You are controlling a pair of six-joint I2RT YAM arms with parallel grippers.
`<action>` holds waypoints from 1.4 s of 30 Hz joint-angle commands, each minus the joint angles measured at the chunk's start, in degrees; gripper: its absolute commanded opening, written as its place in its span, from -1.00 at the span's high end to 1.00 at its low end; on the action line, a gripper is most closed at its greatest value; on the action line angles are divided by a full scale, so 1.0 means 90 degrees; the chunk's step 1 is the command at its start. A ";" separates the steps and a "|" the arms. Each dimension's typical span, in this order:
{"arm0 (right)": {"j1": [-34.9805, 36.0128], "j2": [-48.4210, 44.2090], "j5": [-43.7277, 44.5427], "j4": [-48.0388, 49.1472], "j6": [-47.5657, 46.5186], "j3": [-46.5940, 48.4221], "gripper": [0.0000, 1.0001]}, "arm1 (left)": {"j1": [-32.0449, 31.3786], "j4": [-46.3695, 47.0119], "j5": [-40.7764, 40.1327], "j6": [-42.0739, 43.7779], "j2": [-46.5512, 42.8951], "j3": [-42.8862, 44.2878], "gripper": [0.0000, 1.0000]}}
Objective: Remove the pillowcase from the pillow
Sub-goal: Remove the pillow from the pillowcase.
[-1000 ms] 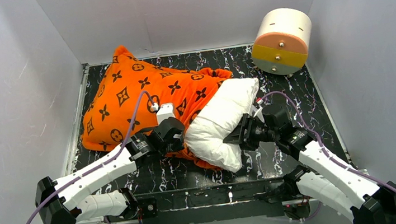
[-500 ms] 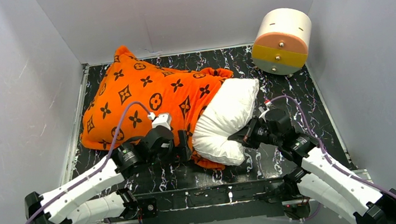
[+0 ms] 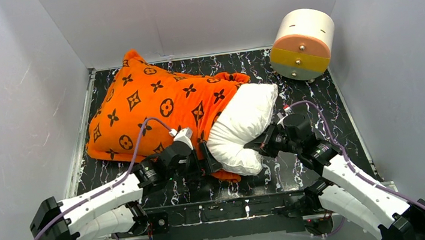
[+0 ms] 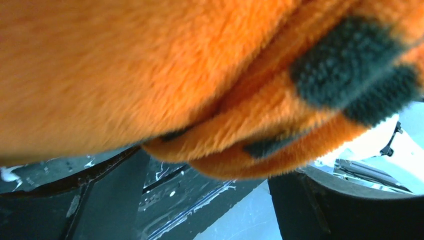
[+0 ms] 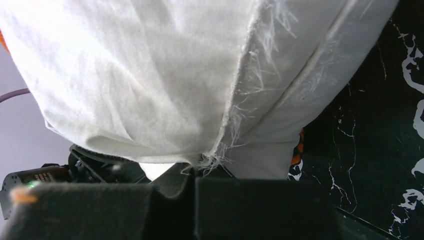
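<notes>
The orange pillowcase (image 3: 148,109) with black motifs lies across the left and middle of the table. The white pillow (image 3: 241,126) sticks out of its right end. My left gripper (image 3: 205,160) is open at the pillowcase's near hem. In the left wrist view the orange hem (image 4: 240,155) hangs above the gap of the left gripper (image 4: 215,175), with its fingers (image 4: 345,210) wide apart. My right gripper (image 3: 264,143) is shut on the pillow's near right edge. In the right wrist view the right gripper (image 5: 197,182) pinches the pillow's (image 5: 150,75) frayed seam.
A white-and-orange round drum (image 3: 303,43) leans at the back right corner. Grey walls close in the black marbled table (image 3: 323,101) on three sides. A black rail (image 3: 232,205) runs along the near edge between the arm bases.
My left gripper has moved nearer and to the right along the pillowcase's near hem. My right gripper has closed on the pillow and shifted only slightly.
</notes>
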 commanded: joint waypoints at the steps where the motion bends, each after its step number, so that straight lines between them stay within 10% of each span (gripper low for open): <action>1: -0.0024 -0.0072 0.0272 -0.0188 0.0199 0.0284 1.00 | -0.0113 0.0951 -0.0072 -0.0303 0.0340 -0.0081 -0.56; 5: -0.0022 -0.0014 -0.0210 0.0401 0.0777 0.0100 1.00 | -0.0138 0.1854 -0.0632 -0.0483 0.0233 -0.0641 -0.30; 11: -0.0035 -0.0040 -0.0035 0.0342 0.0983 0.0237 1.00 | -0.0148 0.2165 -0.1100 -0.0526 0.0634 -0.0755 0.75; 28: -0.0448 -0.0078 0.3825 -0.3249 -0.1033 0.2927 1.00 | -0.0179 -0.3757 -0.4564 -0.2196 0.0349 0.0219 1.00; 34: -0.0447 -0.0116 0.2697 -0.3102 -0.1403 0.2559 0.99 | -0.0179 -0.2633 -0.4303 -0.1060 -0.0205 -0.0004 1.00; 39: -0.0448 -0.0218 0.1352 -0.3145 -0.1486 0.2038 0.37 | -0.0179 -0.1620 -0.3275 -0.0062 -0.0296 -0.0028 1.00; 42: -0.0440 -0.0477 0.1344 -0.3499 -0.1356 0.1835 -0.56 | -0.0180 -0.1160 -0.2723 0.0333 -0.0405 0.0024 0.66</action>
